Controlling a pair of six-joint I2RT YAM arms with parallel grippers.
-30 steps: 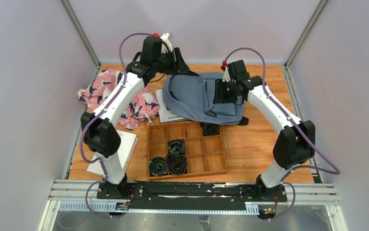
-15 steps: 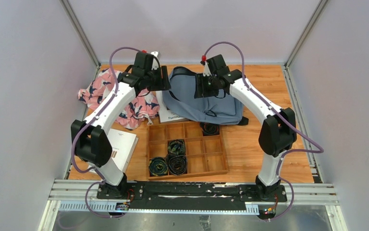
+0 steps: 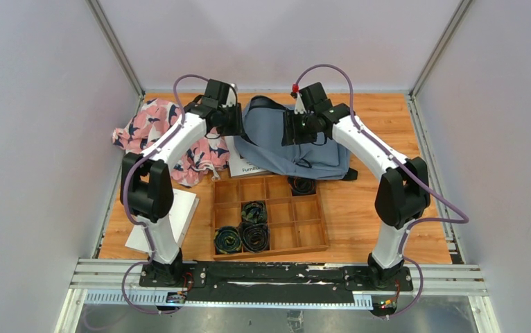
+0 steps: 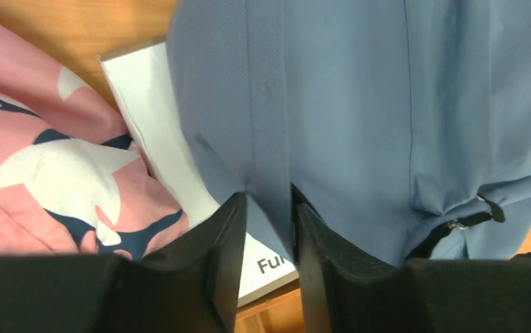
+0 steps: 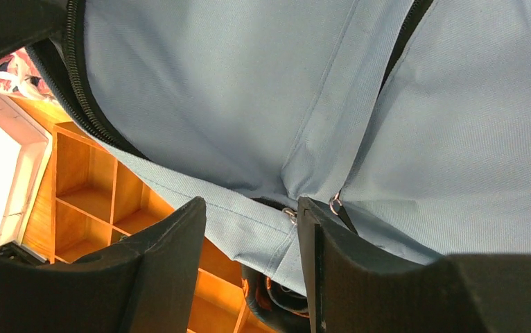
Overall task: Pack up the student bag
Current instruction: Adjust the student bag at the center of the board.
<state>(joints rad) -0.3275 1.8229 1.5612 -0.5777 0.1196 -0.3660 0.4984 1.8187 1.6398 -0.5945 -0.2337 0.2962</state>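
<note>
as its fingers (image 4: 224,243) nearly meet, left gripper (image 4: 268,208) pinches a student bag (image 3: 276,149) fold — right gripper (image 5: 252,215), wider, is open over bunched fabric, bag lengthwise left-right

Orange-brown wooden tabletop (image 3: 373,201), slate-blue fabric backpack (image 3: 276,142) at the back, crumpled pink patterned cloth (image 3: 141,125) far left, flat white booklet (image 3: 179,208) near left, compartmented wooden tray (image 3: 309,234) centre.

White arm links (image 3: 176,139), black joints (image 3: 145,196), purple cables (image 3: 325,66), red connector cap (image 3: 294,88), black pincer fingers (image 4: 218,263).

The student bag (image 3: 276,149) — soft, slate-blue, black-strapped — lies slumped just behind the wooden tray (image 3: 308,232).
</note>
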